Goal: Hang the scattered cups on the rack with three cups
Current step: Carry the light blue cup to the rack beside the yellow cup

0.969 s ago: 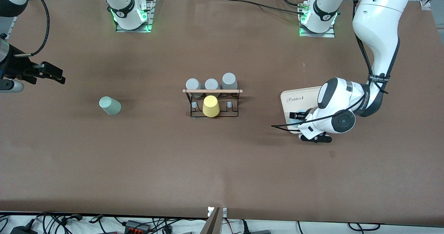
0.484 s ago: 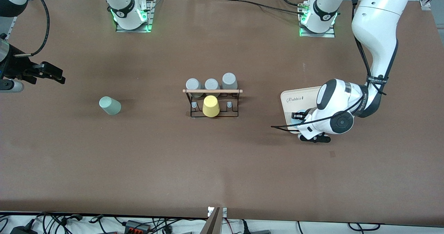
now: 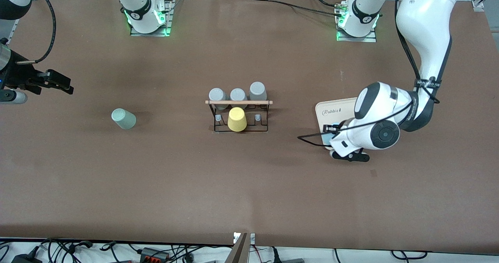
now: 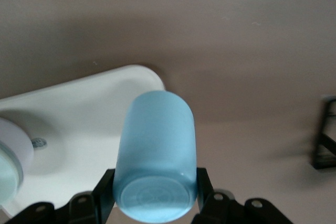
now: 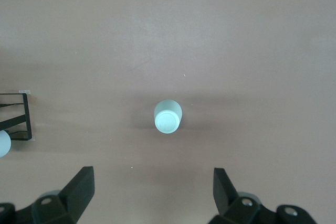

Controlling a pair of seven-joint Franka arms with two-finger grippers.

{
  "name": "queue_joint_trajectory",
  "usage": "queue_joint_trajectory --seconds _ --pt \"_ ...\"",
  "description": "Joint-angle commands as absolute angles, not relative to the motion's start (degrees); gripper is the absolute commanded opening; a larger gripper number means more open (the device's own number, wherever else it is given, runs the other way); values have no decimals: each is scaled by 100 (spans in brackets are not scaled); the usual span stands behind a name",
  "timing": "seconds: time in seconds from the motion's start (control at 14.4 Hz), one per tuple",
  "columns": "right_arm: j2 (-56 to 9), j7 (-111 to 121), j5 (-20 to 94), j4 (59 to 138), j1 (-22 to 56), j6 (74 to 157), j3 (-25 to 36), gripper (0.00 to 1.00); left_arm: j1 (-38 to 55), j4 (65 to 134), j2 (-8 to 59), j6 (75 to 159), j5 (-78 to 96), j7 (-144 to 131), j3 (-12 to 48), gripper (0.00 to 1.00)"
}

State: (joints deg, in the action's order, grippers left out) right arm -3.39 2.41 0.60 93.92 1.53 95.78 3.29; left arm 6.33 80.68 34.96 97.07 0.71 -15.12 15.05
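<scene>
My left gripper [image 3: 331,133] is shut on the light blue cup [image 3: 328,138] and holds it just above the corner of the cream tray [image 3: 336,108]. In the left wrist view both fingers [image 4: 106,184] press the cup's sides [image 4: 157,145], with its closed base toward the camera. The sage-green cup [image 3: 123,119] stands base up on the table toward the right arm's end. My right gripper [image 3: 58,84] is open and empty in the air; its wrist view [image 5: 153,184] shows that cup [image 5: 168,116] below. The black wire rack [image 3: 238,102] stands mid-table.
A yellow cup [image 3: 237,119] sits upside down on the rack's middle peg. Three grey cups [image 3: 238,94] hang in a row on the rack's far side. The rack's edge shows in both wrist views [image 4: 325,140] [image 5: 16,116].
My left gripper has lifted the blue cup a little and carried it toward the tray's corner on the rack's side. The right arm has not moved.
</scene>
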Motion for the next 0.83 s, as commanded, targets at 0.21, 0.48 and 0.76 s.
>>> queue_joint_trajectory --seconds 0.21,0.48,0.76 --pt "-255 299 -26 9457 149 9624 325 100 1449 6514 3559 9044 1692 -2818 1556 10" --pt "-255 299 -26 9457 149 9624 325 100 1758 6328 3700 9447 1898 -3639 1547 10" --pt "-264 299 -26 9466 141 9650 325 100 2178 6328 3972 9869 1698 -3612 1398 12"
